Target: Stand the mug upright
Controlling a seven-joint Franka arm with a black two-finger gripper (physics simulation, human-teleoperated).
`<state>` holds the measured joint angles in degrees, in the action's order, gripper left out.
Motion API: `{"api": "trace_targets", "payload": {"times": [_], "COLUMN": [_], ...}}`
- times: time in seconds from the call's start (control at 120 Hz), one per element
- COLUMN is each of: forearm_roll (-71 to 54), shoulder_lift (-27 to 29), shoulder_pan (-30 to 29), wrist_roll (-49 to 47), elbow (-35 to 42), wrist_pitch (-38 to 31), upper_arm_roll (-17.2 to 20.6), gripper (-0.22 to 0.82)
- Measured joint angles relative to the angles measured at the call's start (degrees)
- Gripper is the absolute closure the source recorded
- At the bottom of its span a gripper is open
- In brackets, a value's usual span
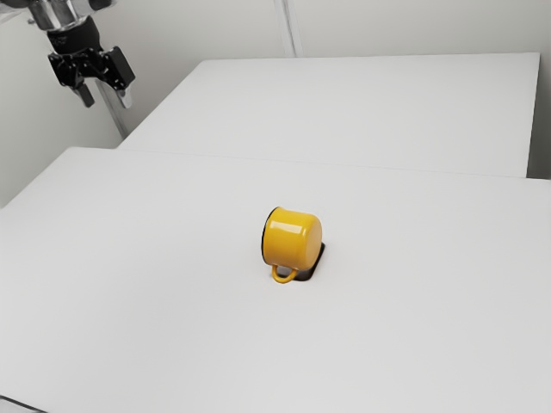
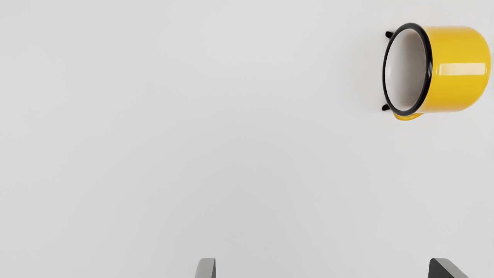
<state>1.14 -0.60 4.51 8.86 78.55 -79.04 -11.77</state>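
Note:
High at the exterior view's upper left, my gripper (image 1: 107, 96) hangs well above and apart from the mug. In the wrist view the two fingertips of the gripper (image 2: 322, 268) stand wide apart, with nothing held between them. The yellow mug (image 1: 293, 239) lies on its side on the white table, its mouth facing the exterior view's left and its handle low against the table. The wrist view gives its black rim, pale inside and yellow body (image 2: 455, 69); the handle is partly hidden beneath it.
A thin dark object (image 1: 317, 261) lies on the table (image 1: 172, 284) under and beside the mug. Behind stands another white surface (image 1: 362, 112), with pale walls around it. A dark cable (image 1: 21, 403) crosses the exterior view's lower left corner.

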Motion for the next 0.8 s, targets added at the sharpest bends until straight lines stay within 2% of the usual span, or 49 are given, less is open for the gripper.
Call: {"api": "trace_targets", "payload": {"times": [0.175,0.35,0.433,0.642,0.8], "forearm_roll": [2.5,13.5,21.4,38.5,46.8], "shoulder_lift": [0.4,3.1,3.3,2.8,-1.6], "shoulder_pan": [2.4,6.3,9.4,10.0,8.6], "wrist_roll": [0.5,2.1,3.9,9.8,15.1], "elbow": [7.0,28.2,34.8,39.9,40.4], "wrist_pitch": [-3.7,-13.8,-19.2,-28.3,-31.8], "upper_arm_roll": [-1.1,-2.8,-4.3,-5.8,-7.4], "gripper": [0.0,0.0,0.0,0.0,0.0]}}
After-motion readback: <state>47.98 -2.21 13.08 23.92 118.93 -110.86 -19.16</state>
